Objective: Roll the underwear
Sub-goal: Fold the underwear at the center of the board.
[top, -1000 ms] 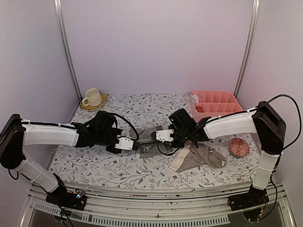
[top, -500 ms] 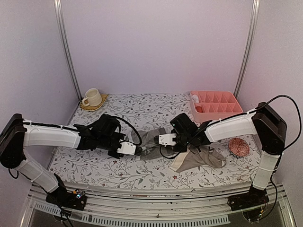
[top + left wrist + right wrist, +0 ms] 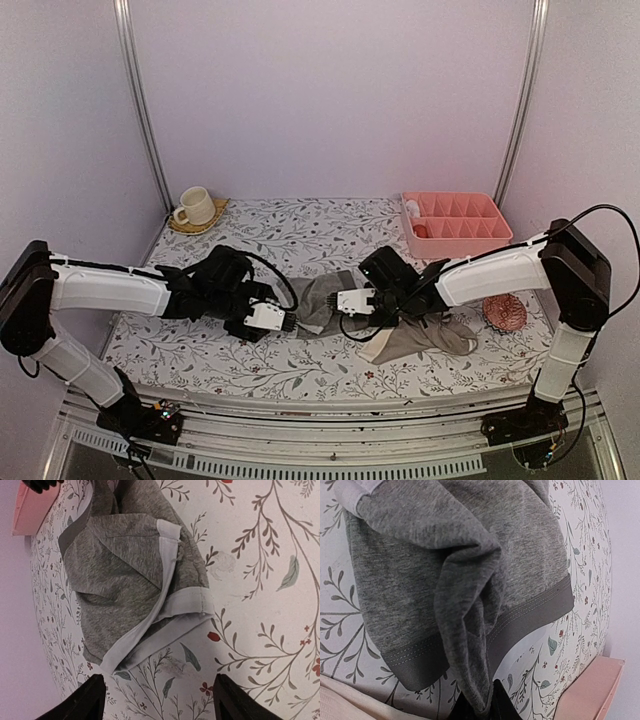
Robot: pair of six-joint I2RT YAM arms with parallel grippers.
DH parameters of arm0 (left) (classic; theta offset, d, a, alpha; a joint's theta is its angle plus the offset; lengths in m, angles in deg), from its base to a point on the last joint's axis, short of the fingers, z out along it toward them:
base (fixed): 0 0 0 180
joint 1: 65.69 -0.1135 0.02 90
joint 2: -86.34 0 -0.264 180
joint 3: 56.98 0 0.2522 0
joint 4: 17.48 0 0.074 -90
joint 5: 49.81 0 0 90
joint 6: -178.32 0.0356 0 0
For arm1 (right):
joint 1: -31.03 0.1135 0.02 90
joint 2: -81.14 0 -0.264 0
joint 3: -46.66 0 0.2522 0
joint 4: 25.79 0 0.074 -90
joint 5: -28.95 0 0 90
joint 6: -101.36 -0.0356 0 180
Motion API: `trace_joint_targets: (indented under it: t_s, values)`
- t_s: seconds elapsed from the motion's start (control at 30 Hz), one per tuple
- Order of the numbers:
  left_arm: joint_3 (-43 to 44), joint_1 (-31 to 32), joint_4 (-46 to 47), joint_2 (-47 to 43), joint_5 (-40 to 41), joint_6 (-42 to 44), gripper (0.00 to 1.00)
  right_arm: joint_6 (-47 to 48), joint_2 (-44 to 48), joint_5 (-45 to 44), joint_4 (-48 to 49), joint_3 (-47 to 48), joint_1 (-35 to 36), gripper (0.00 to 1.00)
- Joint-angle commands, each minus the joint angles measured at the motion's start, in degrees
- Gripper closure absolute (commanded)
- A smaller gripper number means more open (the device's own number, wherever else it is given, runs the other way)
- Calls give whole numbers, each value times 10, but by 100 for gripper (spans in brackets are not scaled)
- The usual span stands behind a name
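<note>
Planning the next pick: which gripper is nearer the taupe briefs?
Right. The right gripper, pinching the grey briefs, is beside the taupe briefs; the left gripper, jaws open, sits farther off, across the grey briefs.

The middle of the bench [image 3: 300, 235] is crowded. The left gripper [image 3: 288, 320], jaws apart, sits just left of the grey briefs [image 3: 318, 298], and the right gripper [image 3: 345, 300] pinches a fold on their right side. The taupe briefs [image 3: 425, 338] lie just right of them. The pink tray [image 3: 455, 222] blocks the back right corner, the cup [image 3: 195, 206] the back left, and the pink ball [image 3: 505, 312] the right edge. Bare bench lies open at the back middle and along the near edge.
</note>
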Motion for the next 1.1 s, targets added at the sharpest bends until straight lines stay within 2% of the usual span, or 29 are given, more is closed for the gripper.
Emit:
trace_joint_targets:
  t_s: [0.0,0.13,0.33,0.53,0.8,1.07]
  values:
    - [3,-2,45,12,-22,-4,24,-12,-2,-42,7,-5,3,90]
    - [27,13,53,26,-64,-51,24,-13,-4,-56,16,-8,0,88]
    - [6,65,112,14,-85,-124,24,-29,5,-20,24,-7,-14,89]
    - [-1,118,190,75,-5,-168,31,-46,-2,4,28,-2,-26,91]
    - [21,144,254,172,98,-196,34,-53,-9,2,26,2,-28,93]
    - [28,146,282,190,117,-201,39,-54,-12,1,24,5,-29,94]
